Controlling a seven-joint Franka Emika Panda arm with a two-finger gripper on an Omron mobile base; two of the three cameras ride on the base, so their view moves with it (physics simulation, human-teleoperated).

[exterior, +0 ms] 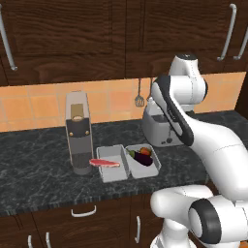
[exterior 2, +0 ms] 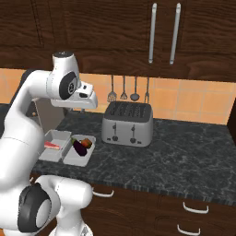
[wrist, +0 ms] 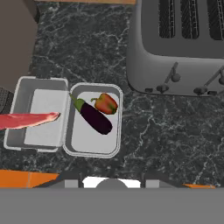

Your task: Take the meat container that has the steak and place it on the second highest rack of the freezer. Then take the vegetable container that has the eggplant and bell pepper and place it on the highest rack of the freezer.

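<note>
On the dark counter two grey trays stand side by side. The meat container (wrist: 41,94) (exterior: 116,169) (exterior 2: 56,137) holds the red-pink steak (wrist: 30,119) (exterior: 104,162) (exterior 2: 52,146), which sticks out over its outer rim. The vegetable container (wrist: 89,142) (exterior: 150,169) (exterior 2: 73,159) holds the dark eggplant (wrist: 95,119) (exterior: 142,159) (exterior 2: 79,147) and the orange-red bell pepper (wrist: 106,103) (exterior: 145,151) (exterior 2: 87,142). My gripper (wrist: 113,181) (exterior 2: 83,109) hangs open high above the trays, pointing down and holding nothing. The freezer is out of view.
A grey toaster (wrist: 179,43) (exterior 2: 127,123) (exterior: 157,128) stands beside the vegetable container. A tall coffee machine (exterior: 79,133) (wrist: 15,39) stands against the meat container's other side. Utensils (exterior 2: 123,90) hang on the tiled wall, under dark wooden cabinets (exterior: 72,34).
</note>
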